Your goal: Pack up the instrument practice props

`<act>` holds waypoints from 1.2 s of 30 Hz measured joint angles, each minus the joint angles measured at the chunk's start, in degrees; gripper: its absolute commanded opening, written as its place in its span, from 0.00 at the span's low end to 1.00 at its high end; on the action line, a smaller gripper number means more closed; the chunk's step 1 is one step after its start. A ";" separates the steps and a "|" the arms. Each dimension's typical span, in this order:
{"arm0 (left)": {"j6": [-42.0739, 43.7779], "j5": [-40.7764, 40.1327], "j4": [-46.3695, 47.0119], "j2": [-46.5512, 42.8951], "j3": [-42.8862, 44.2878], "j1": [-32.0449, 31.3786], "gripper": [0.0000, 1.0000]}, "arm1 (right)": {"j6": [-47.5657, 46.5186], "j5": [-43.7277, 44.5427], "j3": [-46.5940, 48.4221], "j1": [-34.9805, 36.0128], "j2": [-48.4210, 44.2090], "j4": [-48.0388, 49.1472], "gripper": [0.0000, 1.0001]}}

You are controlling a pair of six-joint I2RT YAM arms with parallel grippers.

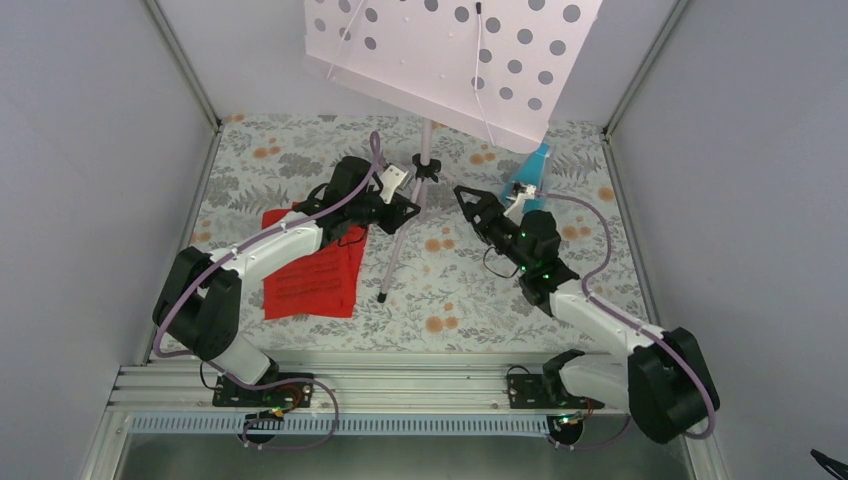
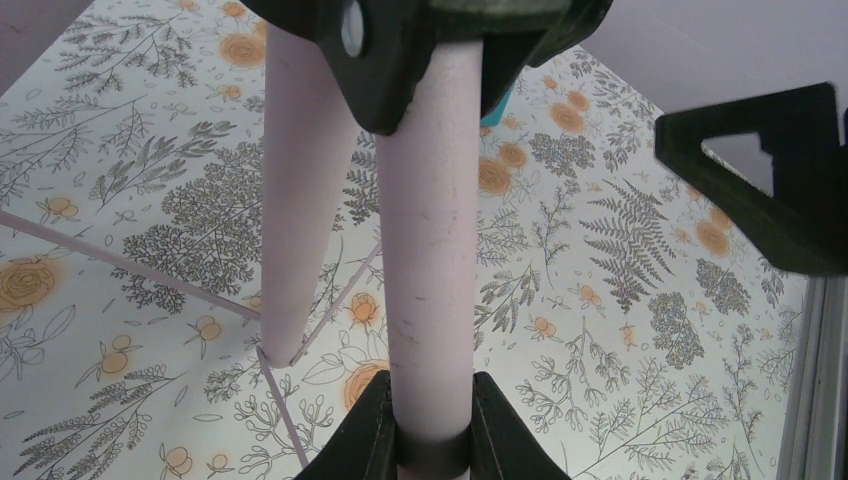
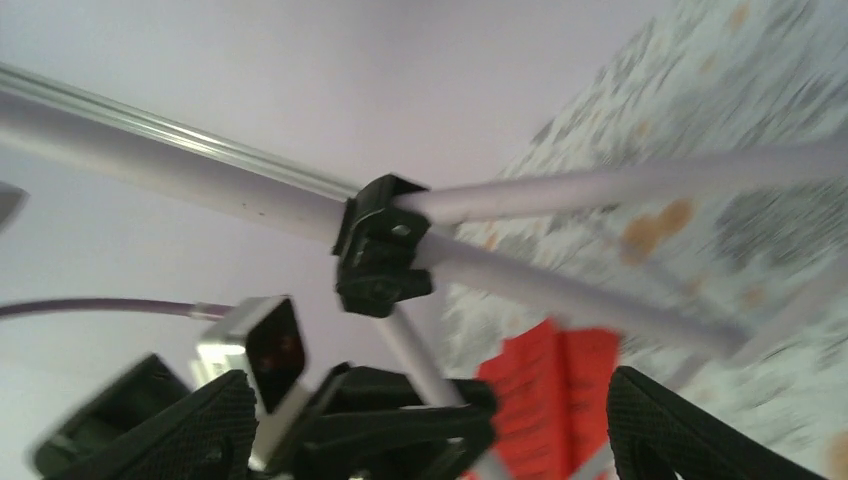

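The flowered tabletop [image 1: 480, 300] carried everything. The music stand [image 1: 420, 60] stood at the middle back, its pale desk beyond both arms (the left tool [image 1: 405, 208] was pinching one of its tubes near the black hub). Red sheets [image 1: 310, 280] lay flat under the left arm. The right tool [image 1: 468, 200] hung spread beside the stand. The turquoise metronome [image 1: 535, 170] stood behind it, partly hidden by the desk.

The pale pink tripod music stand [image 2: 430, 250] had a smooth, matt, faintly scuffed metal tube. Its black joint collar [image 3: 380, 245] seemed matt plastic. The red paper sheets [image 1: 312, 282] and floral-printed counter [image 1: 470, 300] looked dull.
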 measured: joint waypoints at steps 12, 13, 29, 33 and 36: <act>0.00 0.00 0.00 0.00 0.00 0.00 0.02 | 36.65 -12.81 5.14 0.07 12.00 12.76 0.80; 0.00 0.00 0.00 0.00 0.00 0.00 0.02 | 38.21 -12.90 5.51 0.04 12.85 13.53 0.77; 0.00 -0.02 0.00 0.00 0.00 0.00 0.02 | 44.11 -14.23 10.23 0.04 20.35 17.86 0.30; 0.00 0.00 0.00 0.00 0.02 0.00 0.02 | 43.69 -14.23 10.23 0.04 20.68 17.94 0.39; 0.00 0.00 0.00 0.00 0.02 0.00 0.02 | 43.34 -14.25 10.23 0.00 21.73 17.97 0.39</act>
